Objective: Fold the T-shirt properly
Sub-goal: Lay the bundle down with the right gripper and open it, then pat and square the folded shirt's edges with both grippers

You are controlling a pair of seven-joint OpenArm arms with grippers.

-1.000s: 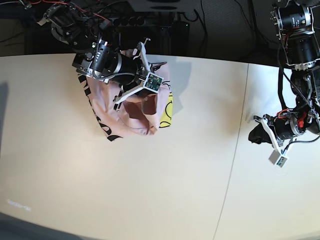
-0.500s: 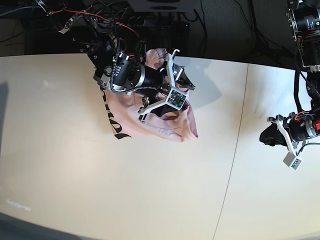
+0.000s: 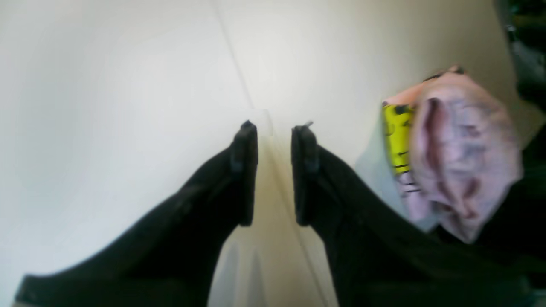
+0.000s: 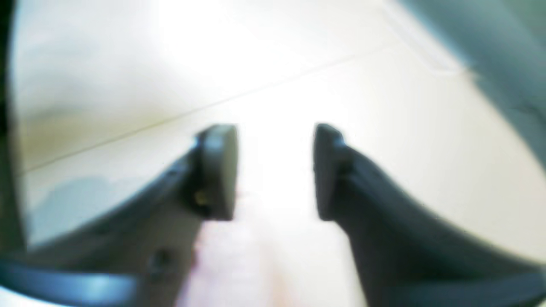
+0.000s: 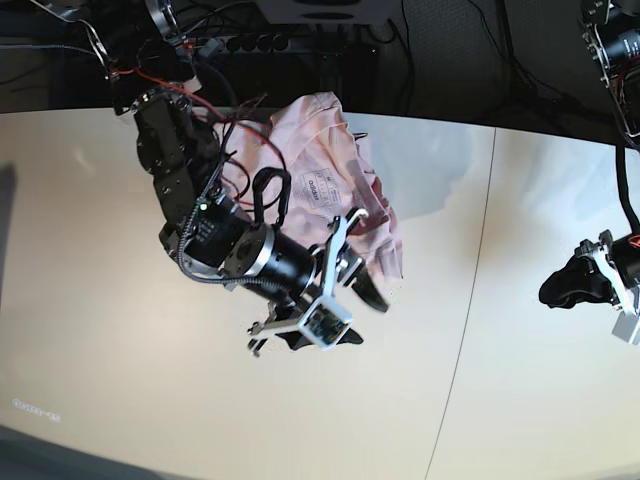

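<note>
T-shirt [image 5: 335, 180]: one pale pink garment, lying crumpled in a single heap at the far edge of the table [image 5: 120, 380], its small white neck label [image 5: 318, 186] facing up. A second ago it hung bunched under the right arm with black lettering and a yellow patch showing along its edges; now it has dropped, spread somewhat wider and lies free of both arms. In the left wrist view the yellow patch [image 3: 396, 140] still shows at the heap's near edge.

Two arms, two grippers. The right gripper [image 5: 365, 290], nearest in the base view, has swung forward and down from the cloth and now reaches out low over bare table just in front of the heap, its forearm lying across the shirt's near side. Its jaws stand apart with nothing between them; the right wrist view shows only pale tabletop in the gap, though that picture is blurred.

The left gripper [image 5: 560, 288] sits well apart at the table's other side, over the panel beyond the seam [image 5: 475, 290], and has drifted slightly outward since before. Its jaws are parted by a narrow gap and hold nothing.
</note>
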